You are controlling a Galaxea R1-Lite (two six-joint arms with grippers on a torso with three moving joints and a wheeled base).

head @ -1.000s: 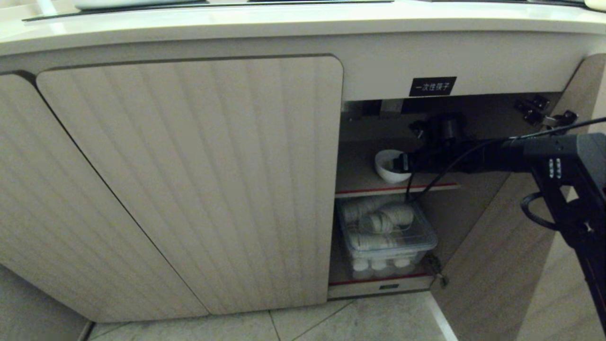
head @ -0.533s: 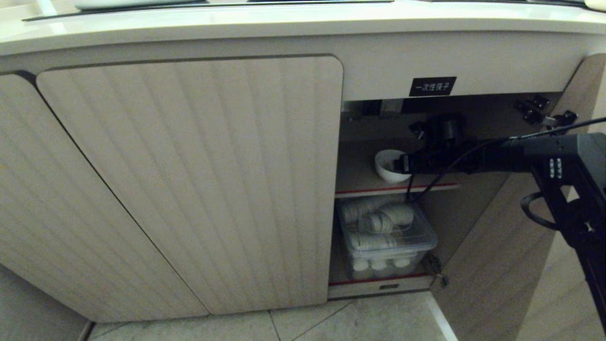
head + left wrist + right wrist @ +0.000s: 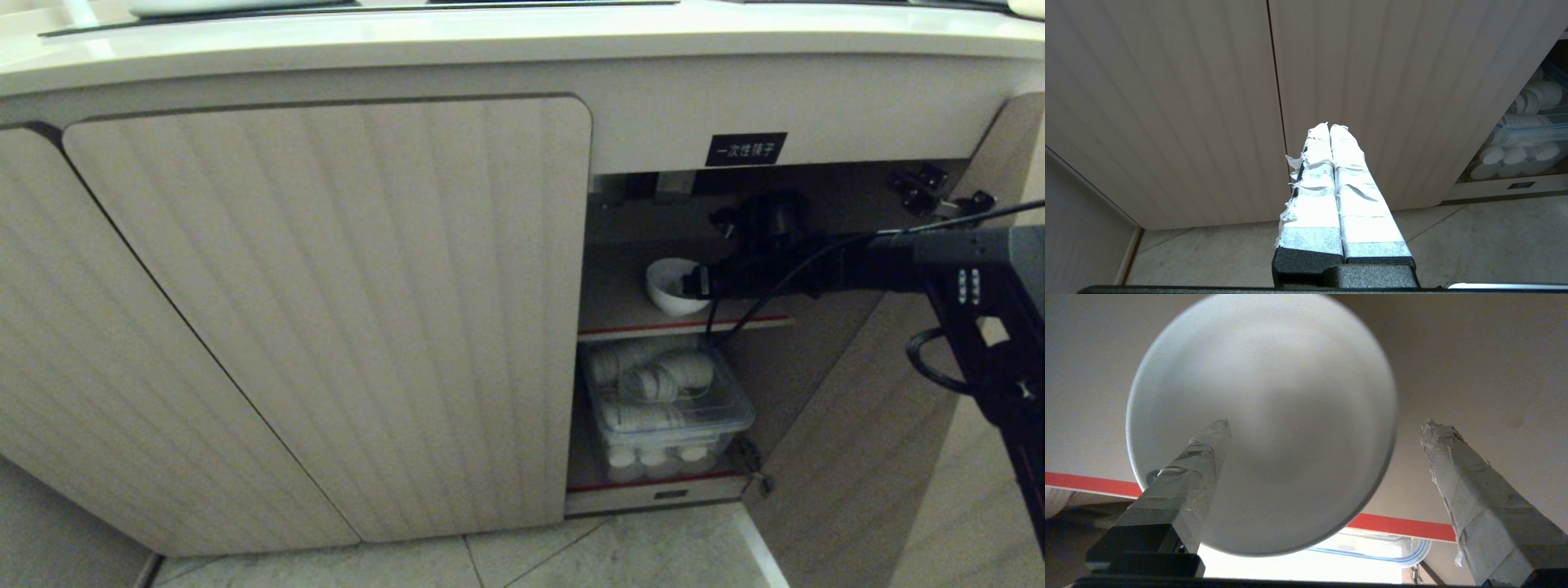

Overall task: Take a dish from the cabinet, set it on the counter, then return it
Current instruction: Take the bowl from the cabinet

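One dish (image 3: 671,287), two spread right gripper (image 3: 692,282) jaws

Left end effector (image 3: 1329,127) closed, facing ribbed cabinet (image 3: 1208,102) doors above tiled floor (image 3: 1453,245).

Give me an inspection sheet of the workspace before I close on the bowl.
Surface: long smooth beige countertop above the cabinet, mostly out of view.
Job's things: small glossy white ceramic bowl on the red-edged upper shelf of the low beige ribbed cabinet; right door open.
Clutter: clear plastic bin of stacked white cups on the lower shelf.
Grippers: right gripper at the bowl, jaws wide, one finger over the bowl; left gripper shut, facing the closed doors.
Cables: black cable loops below the right arm.
Surroundings: tiled floor.
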